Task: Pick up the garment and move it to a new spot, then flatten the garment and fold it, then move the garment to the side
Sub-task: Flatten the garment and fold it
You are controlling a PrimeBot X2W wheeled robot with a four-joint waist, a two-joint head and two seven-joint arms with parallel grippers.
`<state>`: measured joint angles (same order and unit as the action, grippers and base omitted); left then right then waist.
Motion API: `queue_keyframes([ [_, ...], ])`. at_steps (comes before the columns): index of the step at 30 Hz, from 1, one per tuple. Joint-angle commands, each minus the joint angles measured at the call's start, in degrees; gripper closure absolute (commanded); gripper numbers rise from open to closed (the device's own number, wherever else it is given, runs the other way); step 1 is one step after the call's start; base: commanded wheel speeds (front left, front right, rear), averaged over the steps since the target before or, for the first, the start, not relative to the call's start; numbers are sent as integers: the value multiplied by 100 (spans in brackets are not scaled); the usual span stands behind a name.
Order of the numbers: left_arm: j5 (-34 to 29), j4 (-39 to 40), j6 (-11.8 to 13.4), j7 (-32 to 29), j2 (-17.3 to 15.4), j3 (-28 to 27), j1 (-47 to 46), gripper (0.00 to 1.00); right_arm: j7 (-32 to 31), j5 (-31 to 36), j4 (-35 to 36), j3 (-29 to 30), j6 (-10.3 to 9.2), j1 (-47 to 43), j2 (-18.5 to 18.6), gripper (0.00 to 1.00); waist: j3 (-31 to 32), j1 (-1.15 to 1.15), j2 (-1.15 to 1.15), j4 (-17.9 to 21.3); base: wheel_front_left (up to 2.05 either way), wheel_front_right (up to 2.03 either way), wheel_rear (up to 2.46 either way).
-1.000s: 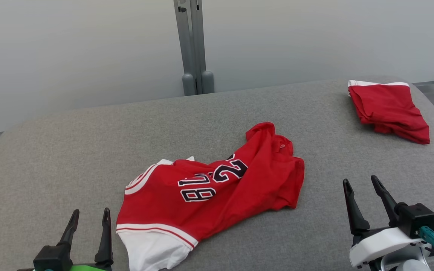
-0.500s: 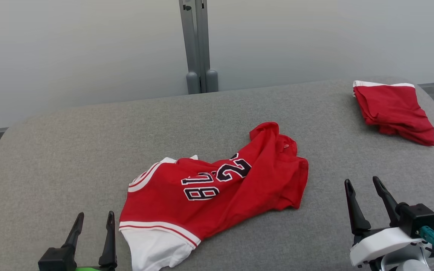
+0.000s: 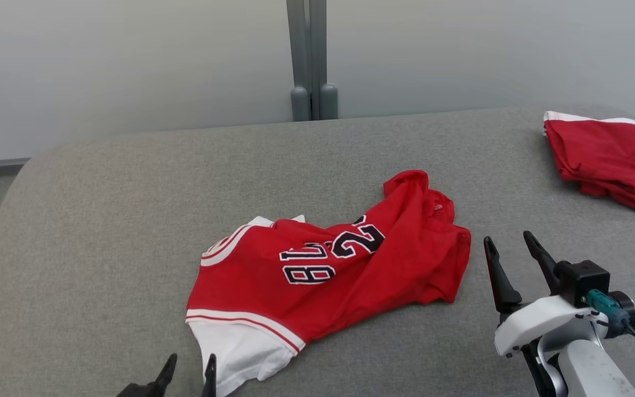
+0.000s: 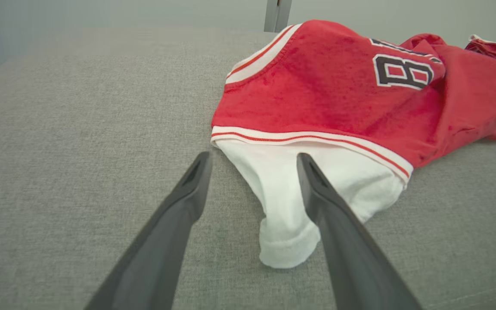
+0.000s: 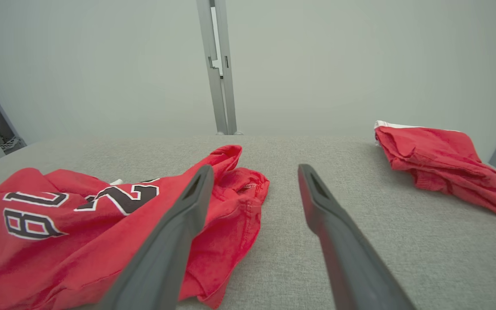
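Jersey [image 3: 350, 275] and folded red bundle [image 3: 604, 157] make two garments; left tool [image 3: 193, 361] and right tool [image 3: 507, 238] gape empty.

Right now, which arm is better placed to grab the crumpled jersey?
Left, likely. The left tool is open and aimed straight at the jersey's white sleeve, close by. The right tool, also open, points mostly at bare gray padding beside it.

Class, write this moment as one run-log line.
phase: pre-grasp | jersey: crumpled, unheld | left hand: open, near white part | right hand: open, beside jersey
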<state>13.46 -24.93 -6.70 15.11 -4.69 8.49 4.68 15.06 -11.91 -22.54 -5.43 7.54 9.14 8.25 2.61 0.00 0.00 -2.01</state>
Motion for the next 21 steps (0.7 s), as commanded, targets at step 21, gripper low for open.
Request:
queue_keyframes([
  [21,289,-919,-89,0,113,859,-1019,0,15,-165,-2262,-420,-12,1674,267,0,-960,0,0,-562,0,0,0],
])
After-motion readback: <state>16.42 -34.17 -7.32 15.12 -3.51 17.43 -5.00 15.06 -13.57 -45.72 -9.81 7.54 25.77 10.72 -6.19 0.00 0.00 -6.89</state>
